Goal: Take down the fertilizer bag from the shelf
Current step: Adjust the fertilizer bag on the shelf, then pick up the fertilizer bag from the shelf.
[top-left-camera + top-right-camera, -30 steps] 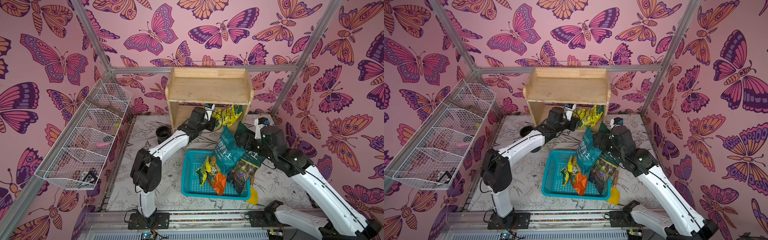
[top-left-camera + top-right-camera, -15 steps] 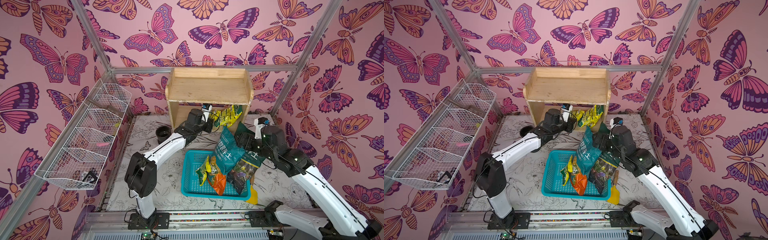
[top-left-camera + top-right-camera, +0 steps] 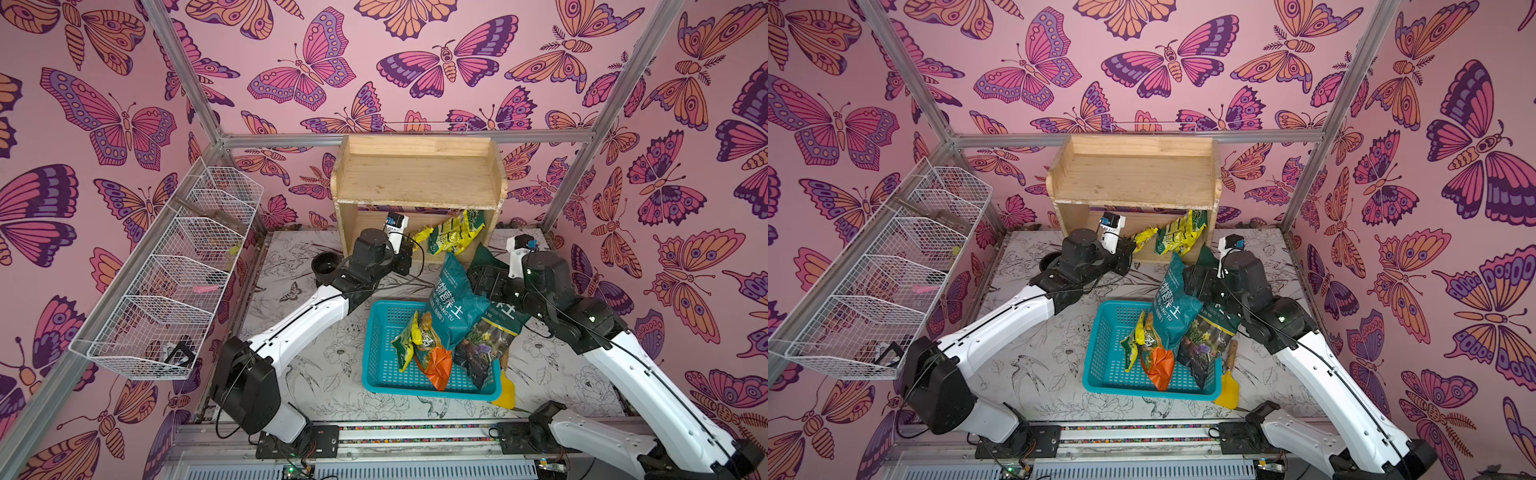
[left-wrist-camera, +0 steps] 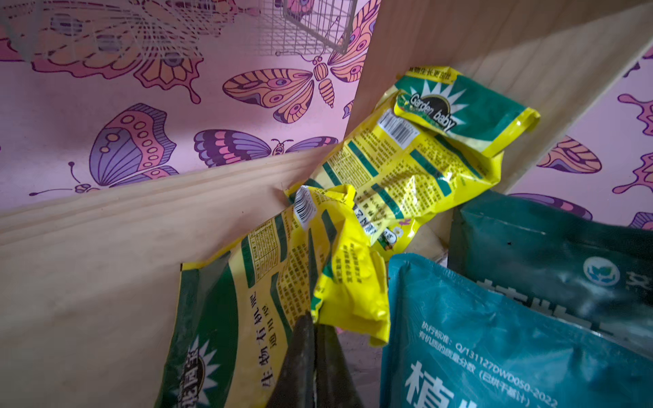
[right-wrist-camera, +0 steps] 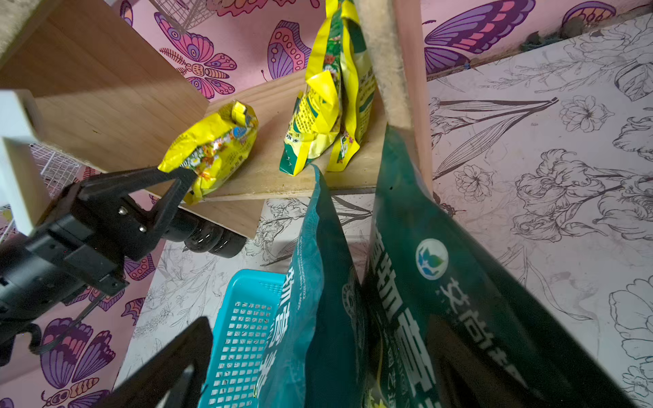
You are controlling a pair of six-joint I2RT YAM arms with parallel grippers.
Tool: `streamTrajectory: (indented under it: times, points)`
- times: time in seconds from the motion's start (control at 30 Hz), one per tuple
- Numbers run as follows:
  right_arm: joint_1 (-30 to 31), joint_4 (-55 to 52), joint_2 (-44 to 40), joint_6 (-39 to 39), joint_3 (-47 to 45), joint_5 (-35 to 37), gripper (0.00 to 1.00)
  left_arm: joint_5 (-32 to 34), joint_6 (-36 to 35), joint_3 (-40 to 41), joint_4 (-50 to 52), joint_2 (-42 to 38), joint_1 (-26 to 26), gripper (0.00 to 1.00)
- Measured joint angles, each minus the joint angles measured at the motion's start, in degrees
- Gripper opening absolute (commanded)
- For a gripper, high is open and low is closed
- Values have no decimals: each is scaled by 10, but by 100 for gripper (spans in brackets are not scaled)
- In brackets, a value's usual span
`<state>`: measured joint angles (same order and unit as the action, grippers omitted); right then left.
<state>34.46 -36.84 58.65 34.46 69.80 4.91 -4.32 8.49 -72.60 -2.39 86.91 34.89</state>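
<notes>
Left wrist view cuts off most of my left claw: only two dark fingertips show, pressed together on a creased edge of the yellow and green foil fertilizer bag. In both top views the upper board of the pale unpainted wooden shelf hides most of the lower tier, so only the front parts of the bags there show.

My right claw stands spread wide. In the right wrist view one finger is clear of the tall teal soil bag, and the other is seen against the dark green soil bag. What lies in the white wire basket rack is too small to make out.

The counter is white with black line-drawn flowers, and the pink butterfly-patterned walls close it in on three sides. The shelf stands at the back. In front of it, the turquoise perforated plastic basket holds both soil bags upright. A black round pot sits just beside the shelf.

The fertilizer bag lies on the lower tier, with its pinched end overhanging the front edge. Its long axis runs from my claw along the board, angled slightly backward, toward a second yellow and green bag leaning on the side panel. Its barcode side faces my left wrist camera.
</notes>
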Motion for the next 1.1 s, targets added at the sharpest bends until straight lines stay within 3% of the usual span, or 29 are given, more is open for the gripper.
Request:
streamTrajectory:
  times: [0.07, 0.13, 0.33, 0.67, 0.87, 1.1]
  points:
    - [0, 0, 0, 0, 0, -1, 98, 3, -9, 14, -1, -2, 1, 21]
    - [0, 0, 0, 1, 0, -3, 98, 10, -17, 24, 2, -1, 3, 50]
    - [0, 4, 0, 5, 0, -5, 98, 33, -28, 22, 5, 23, 4, 69]
    - [0, 5, 0, 13, 0, -6, 98, 61, -42, 5, 10, 35, 28, 81]
    - [-2, 9, 0, 14, 0, -14, 98, 83, -55, -86, 54, 89, 45, 81]
    - [-2, 9, -8, 15, 0, -11, 98, 126, -62, -95, 91, 117, 49, 81]
